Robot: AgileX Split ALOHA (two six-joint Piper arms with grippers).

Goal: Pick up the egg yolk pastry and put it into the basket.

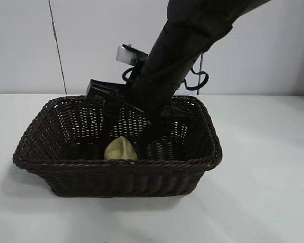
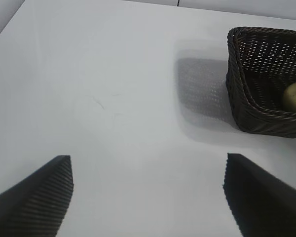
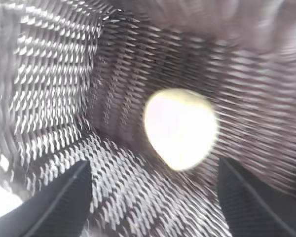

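Egg yolk pastry (image 1: 120, 149) sits on the basket (image 1: 116, 169) floor, near the front wall, long axis upright, narrow end up. Right gripper (image 3: 153, 197) jaws hang released above it. Left gripper (image 2: 148, 190), jaws spread, hovers over bare surface (image 2: 113, 98) beside the basket.

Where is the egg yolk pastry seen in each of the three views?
Exterior view: egg yolk pastry on the basket floor, behind the near rim.
Left wrist view: at the right edge, inside the basket.
Right wrist view: centre, ahead of the open right gripper.
Shared landmark: the basket's woven wall.
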